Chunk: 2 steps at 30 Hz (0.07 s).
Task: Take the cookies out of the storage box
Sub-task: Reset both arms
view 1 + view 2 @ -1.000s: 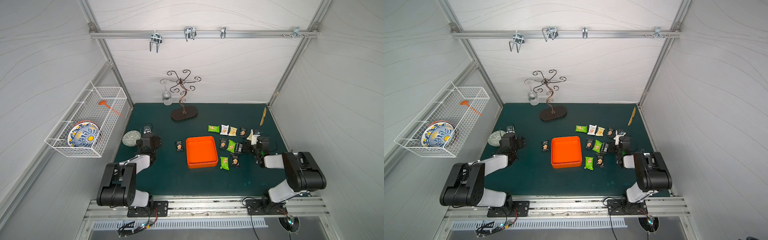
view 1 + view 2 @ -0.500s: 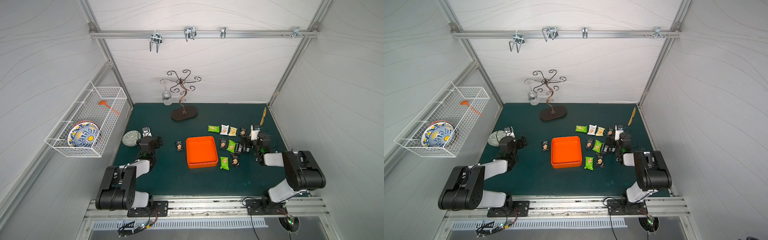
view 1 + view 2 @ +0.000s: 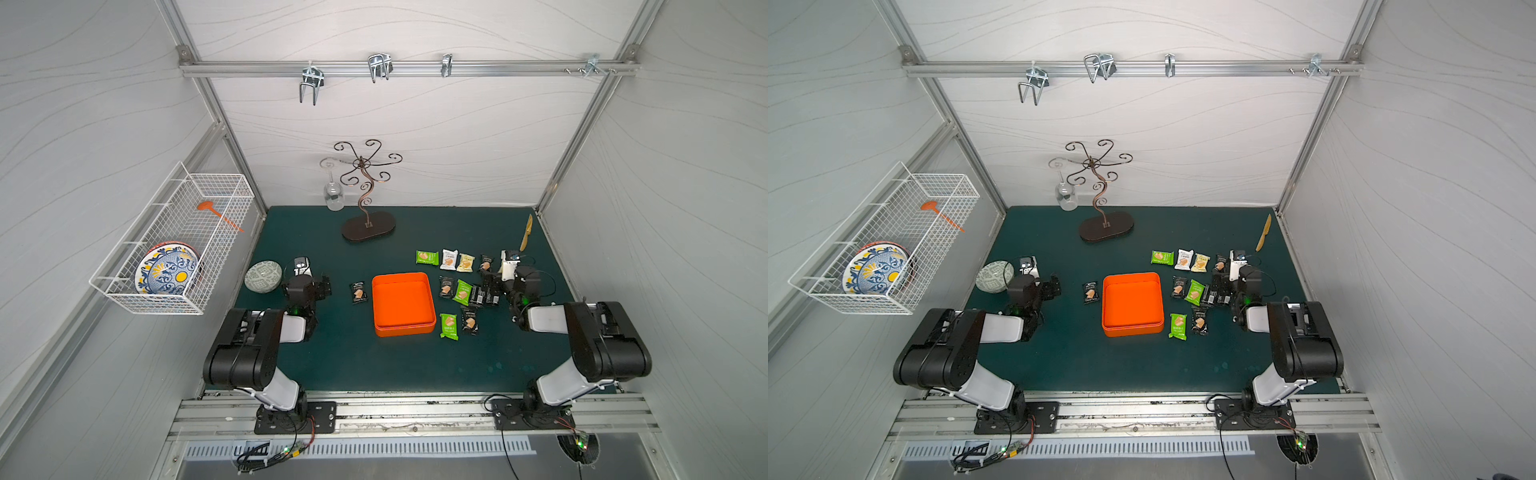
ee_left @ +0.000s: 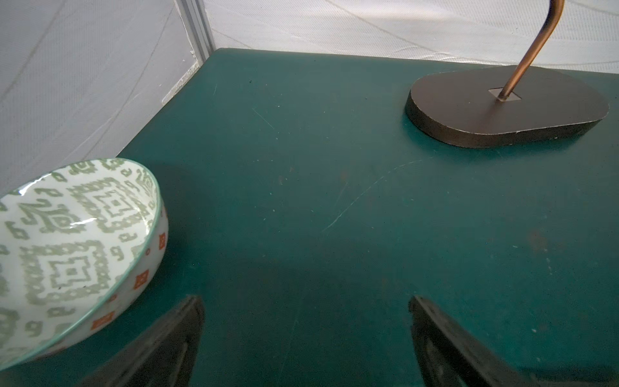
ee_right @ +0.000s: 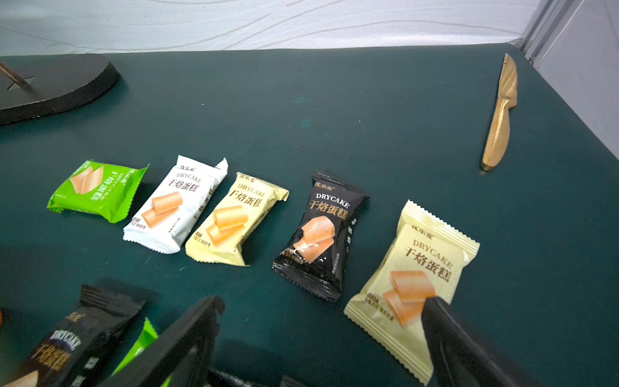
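One released, empty left end effector (image 4: 305,300) hangs over bare bench (image 3: 374,365) at middle left. Right of it lies a single black packet (image 3: 358,292), then the storage box (image 3: 403,305) at centre with nothing visible inside, then the other cookies (image 3: 462,292) scattered flat, where the right end effector (image 5: 325,301), also spread wide and gripping nothing, has one finger over a pale yellow packet (image 5: 412,278). These foil packets look light, crinkly and slick, the biscuit inside likely brittle, so a gentle pinch across the narrow width seems wisest.
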Available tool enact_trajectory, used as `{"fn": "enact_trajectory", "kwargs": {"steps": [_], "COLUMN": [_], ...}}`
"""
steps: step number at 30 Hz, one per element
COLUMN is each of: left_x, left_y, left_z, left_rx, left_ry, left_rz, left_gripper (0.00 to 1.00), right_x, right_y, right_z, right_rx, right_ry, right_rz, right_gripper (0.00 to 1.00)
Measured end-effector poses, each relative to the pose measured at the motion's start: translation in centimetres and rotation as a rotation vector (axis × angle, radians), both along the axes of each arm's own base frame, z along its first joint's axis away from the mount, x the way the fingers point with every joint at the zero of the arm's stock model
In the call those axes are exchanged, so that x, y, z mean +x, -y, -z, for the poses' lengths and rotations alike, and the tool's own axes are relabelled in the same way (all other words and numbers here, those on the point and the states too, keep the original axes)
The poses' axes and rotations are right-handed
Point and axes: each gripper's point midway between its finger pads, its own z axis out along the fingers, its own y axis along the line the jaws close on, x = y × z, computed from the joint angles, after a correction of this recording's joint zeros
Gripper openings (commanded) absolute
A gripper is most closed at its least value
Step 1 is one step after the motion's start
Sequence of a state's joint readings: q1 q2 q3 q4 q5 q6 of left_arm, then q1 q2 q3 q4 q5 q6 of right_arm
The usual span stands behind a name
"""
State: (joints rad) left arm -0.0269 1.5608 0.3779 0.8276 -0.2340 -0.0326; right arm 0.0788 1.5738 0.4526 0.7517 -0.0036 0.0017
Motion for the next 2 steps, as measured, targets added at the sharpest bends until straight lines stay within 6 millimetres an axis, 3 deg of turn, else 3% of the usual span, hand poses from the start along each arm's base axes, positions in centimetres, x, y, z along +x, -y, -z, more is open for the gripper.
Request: {"fn": "enact_trajectory", "kwargs": {"steps": [2], "left_x": [0.01], "left_y": [0.04], "left_z": [0.00], "left_rx": [-0.001], "left_ry": [0.000], "left_rz": [0.002], "left_gripper": [1.00], "right_x": [0.00], "right_y": [-0.01], "right_z": [0.00], "right_rx": [0.000], "right_ry": [0.000], "right_rz": [0.000], "right_gripper": [0.99]}}
